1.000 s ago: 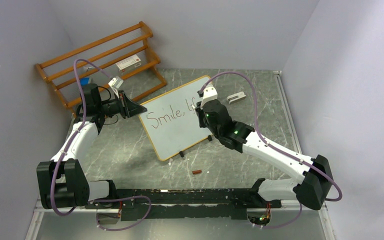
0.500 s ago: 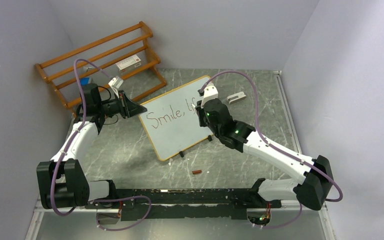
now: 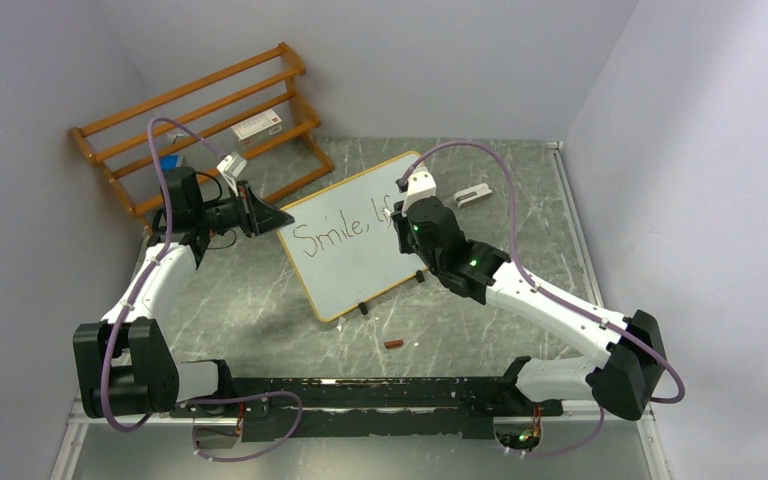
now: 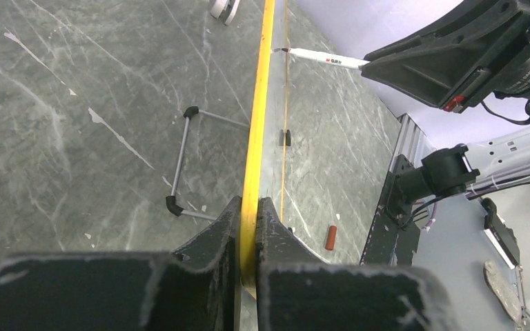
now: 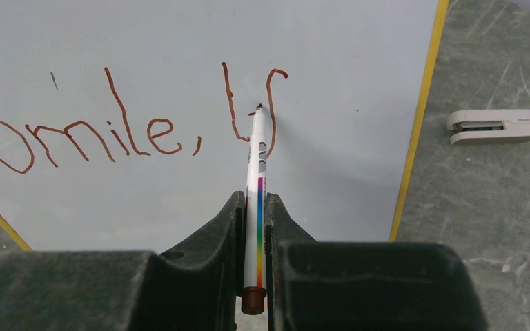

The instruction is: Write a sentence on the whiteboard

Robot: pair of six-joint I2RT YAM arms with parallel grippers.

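Note:
The whiteboard (image 3: 350,265) stands tilted on the table, its white face (image 5: 179,48) filling the right wrist view. The sentence (image 5: 110,131) reads "Smile, l" plus a hooked stroke in red-brown marker; it also shows in the top view (image 3: 335,232). My right gripper (image 5: 254,207) is shut on a white marker (image 5: 257,172) with a rainbow stripe, its tip touching the board at the hooked stroke. My left gripper (image 4: 248,214) is shut on the board's yellow frame edge (image 4: 257,124) at its left side; in the top view this gripper (image 3: 278,220) meets the board's left corner.
An orange-brown wooden rack (image 3: 200,120) holding a small box stands at the back left. A white stapler (image 3: 473,194) lies behind the board, also in the right wrist view (image 5: 493,125). A red-brown marker cap (image 3: 394,344) lies on the table in front of the board.
The right arm has stayed still at the board's upper right. The left arm and the board have not moved.

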